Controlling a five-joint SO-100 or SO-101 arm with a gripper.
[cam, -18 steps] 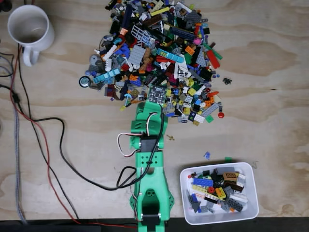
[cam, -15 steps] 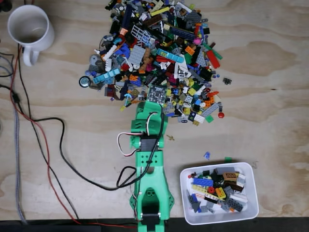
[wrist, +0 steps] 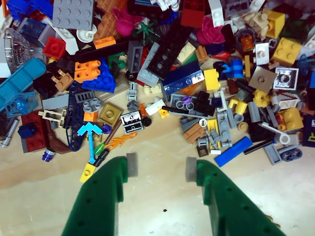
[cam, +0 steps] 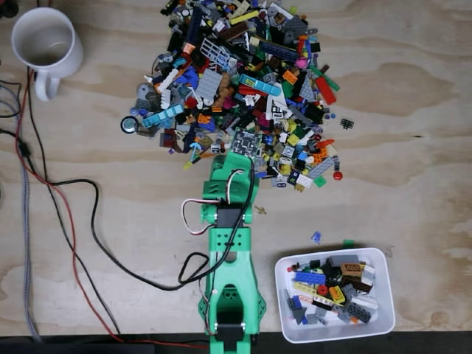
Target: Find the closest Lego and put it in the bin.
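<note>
A: Your arm (cam: 230,251) has crept forward since half a second ago; its head already overlapped the pile's near edge then, and it still does in the fixed view; the speckled grey board on the head has shifted a touch with it.

B: So you're closing on the nearest bricks rather than carrying one?

A: That's my reading; nothing has been picked yet. In the wrist view your gripper (wrist: 161,167) is partly open, both green fingers (wrist: 106,196) apart with bare table between the grey pads; it holds nothing and touches nothing.

B: What lies just ahead of it?

A: The ragged front of the pile; a small black-and-white tile (wrist: 131,121) and a yellow flame piece (wrist: 117,142) sit nearest the gap, a long blue bar (wrist: 233,151) off to the right.

B: And the bin?

A: The bin (cam: 335,332) sits at the lower right of the fixed view, beside the arm's base, already partly filled with bricks; you'll need to swing back and right once you've gripped one.
</note>
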